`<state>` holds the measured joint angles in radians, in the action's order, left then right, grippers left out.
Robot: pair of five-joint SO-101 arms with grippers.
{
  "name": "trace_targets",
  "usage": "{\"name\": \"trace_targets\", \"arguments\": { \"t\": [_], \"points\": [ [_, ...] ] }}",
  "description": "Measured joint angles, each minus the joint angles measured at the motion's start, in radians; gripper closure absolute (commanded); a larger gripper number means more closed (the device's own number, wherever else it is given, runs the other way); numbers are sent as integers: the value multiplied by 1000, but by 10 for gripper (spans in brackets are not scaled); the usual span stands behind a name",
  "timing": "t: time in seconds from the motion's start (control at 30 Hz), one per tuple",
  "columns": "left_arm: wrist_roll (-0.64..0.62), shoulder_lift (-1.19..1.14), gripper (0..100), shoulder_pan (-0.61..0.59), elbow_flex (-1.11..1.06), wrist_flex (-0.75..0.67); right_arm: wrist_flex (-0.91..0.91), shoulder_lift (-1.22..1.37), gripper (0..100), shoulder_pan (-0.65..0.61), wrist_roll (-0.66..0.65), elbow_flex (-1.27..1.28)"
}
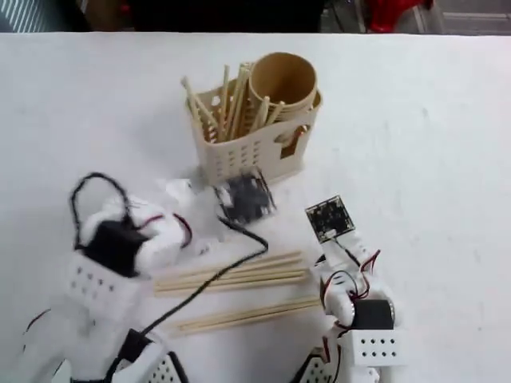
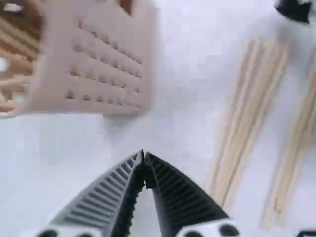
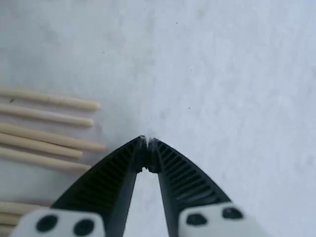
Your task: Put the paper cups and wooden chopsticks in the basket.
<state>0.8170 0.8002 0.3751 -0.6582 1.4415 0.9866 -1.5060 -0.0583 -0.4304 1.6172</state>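
Left gripper [image 2: 144,157] closed, empty; right gripper [image 3: 147,143] closed, empty.

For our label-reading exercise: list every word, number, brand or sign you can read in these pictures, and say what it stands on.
No text can be read anywhere in these pictures.
basket: plain, only rows of holes, no lettering.
paper cup: no print visible.
wooden chopsticks: bare wood, no marks.
small black circuit board on an arm: any markings are too small to read.
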Motion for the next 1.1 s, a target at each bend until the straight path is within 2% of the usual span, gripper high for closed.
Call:
{"name": "trace_targets", "arguments": {
  "t": [0.17, 0.4, 0.63, 0.9, 1.1],
  "points": [
    [192, -37, 978, 64, -196, 3, 0, 0, 981, 2, 0, 0],
    [393, -38, 978, 256, -404, 6, 0, 0, 981, 0, 0, 0],
    [423, -41, 978, 308, -537, -51, 0, 0, 981, 0, 0, 0],
    [477, -41, 978, 308, -572, -61, 0, 0, 981, 0, 0, 0],
    [485, -41, 979, 308, -628, -121, 0, 0, 981, 2, 0, 0]
  ]
}}
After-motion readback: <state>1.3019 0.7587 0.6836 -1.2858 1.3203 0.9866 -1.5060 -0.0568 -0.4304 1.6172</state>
